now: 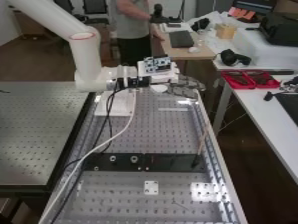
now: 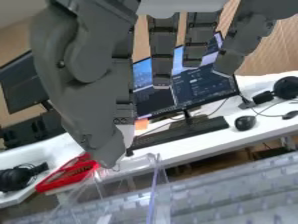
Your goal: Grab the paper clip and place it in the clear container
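In the high view the hand (image 1: pixel 183 87) is level above the bench's far end, pointing right from the arm's flange. The wrist view has the hand (image 2: pixel 163 45) with its fingers extended and fairly straight, the thumb (image 2: pixel 83 85) lying close beside one finger. I make out no paper clip at the fingers. Transparent upright walls and edges of the clear container (image 2: pixel 157 192) stand below the hand in the wrist view, over the perforated metal surface. A faint pale strip (image 1: pixel 173 109) lies just below the hand in the high view; I cannot tell what it belongs to.
A black plate (image 1: pixel 169 162) crosses the perforated bench (image 1: pixel 120 192), with a thin upright rod (image 1: pixel 201 145) by its right rail. Cables (image 1: pixel 93 150) trail down the left. Red trays (image 1: pixel 249 80) sit on the white side table (image 1: pixel 269 112).
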`<state>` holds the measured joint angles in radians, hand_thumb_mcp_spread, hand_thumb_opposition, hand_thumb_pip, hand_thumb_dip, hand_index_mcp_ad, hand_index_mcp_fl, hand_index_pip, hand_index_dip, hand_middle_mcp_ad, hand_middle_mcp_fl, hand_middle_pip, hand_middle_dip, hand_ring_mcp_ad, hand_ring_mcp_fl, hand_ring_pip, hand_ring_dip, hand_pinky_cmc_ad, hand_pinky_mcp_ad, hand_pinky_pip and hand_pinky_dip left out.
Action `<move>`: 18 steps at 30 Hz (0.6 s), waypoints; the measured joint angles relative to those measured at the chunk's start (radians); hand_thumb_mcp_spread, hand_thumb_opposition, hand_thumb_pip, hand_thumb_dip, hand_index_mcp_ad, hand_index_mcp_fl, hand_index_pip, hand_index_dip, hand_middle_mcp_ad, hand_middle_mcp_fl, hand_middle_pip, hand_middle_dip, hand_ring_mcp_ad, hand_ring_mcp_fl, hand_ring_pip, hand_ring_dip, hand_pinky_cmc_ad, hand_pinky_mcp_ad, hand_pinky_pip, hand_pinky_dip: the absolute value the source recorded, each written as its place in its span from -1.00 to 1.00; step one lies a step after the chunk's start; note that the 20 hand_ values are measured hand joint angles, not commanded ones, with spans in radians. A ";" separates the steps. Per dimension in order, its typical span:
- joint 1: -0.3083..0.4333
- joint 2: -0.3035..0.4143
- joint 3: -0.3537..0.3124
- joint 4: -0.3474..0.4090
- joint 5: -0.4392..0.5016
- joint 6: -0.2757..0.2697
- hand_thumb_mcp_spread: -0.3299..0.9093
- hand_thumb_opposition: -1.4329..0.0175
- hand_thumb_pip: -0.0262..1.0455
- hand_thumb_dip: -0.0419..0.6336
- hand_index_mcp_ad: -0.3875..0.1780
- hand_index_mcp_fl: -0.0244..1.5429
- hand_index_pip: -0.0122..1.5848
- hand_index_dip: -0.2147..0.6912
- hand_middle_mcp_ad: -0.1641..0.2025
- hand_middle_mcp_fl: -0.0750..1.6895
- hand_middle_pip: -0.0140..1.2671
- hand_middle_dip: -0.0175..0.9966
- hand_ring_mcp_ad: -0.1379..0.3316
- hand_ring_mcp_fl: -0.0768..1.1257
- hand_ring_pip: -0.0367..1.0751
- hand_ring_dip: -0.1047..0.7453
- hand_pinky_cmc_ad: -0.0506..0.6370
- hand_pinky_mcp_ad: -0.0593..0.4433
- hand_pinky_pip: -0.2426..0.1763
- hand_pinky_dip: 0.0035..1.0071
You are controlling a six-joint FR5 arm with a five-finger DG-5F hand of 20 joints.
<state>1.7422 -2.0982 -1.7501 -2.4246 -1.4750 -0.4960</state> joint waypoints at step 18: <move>0.038 -0.073 0.088 -0.118 -0.021 -0.001 0.34 -0.40 0.13 -0.13 -0.32 -0.07 0.66 -0.46 0.30 -0.59 -0.78 -0.56 0.08 -0.77 -0.76 -0.48 0.18 0.14 0.18 -0.63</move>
<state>1.7801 -2.1709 -1.6618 -2.5431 -1.4960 -0.4969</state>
